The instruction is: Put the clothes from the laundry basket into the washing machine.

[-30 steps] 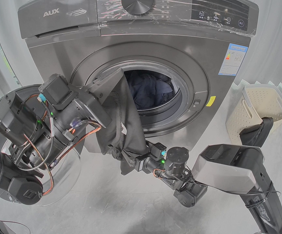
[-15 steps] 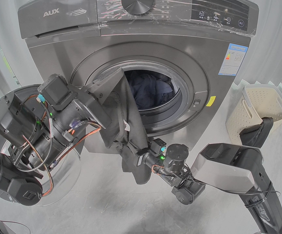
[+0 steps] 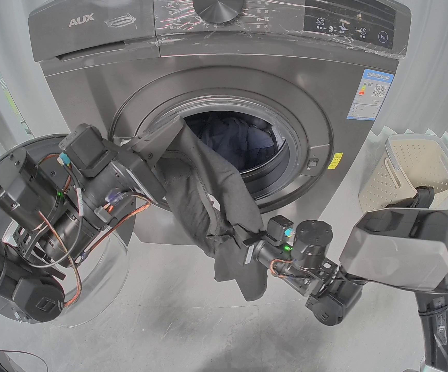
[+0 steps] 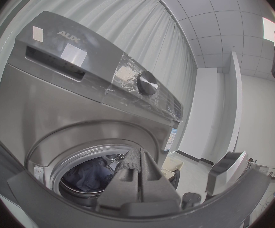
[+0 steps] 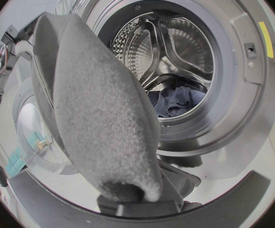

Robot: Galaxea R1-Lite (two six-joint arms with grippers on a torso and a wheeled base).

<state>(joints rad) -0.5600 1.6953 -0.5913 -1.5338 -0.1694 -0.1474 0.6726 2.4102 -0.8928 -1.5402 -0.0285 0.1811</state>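
Note:
A dark grey garment hangs stretched between my two grippers in front of the washing machine. My left gripper is shut on its upper end at the left rim of the drum opening; its closed fingers pinch grey cloth. My right gripper is shut on the lower end below the opening, and the garment drapes over it. Dark blue clothes lie inside the drum. The cream laundry basket stands at the right with a dark cloth hanging out.
The round glass door stands swung open at the left, behind my left arm. Bare grey floor lies in front of the machine. A curtain hangs behind the machine.
My right gripper has moved right and slightly up and has just shut on the garment's lower end. My left gripper has shifted slightly left at the drum rim.

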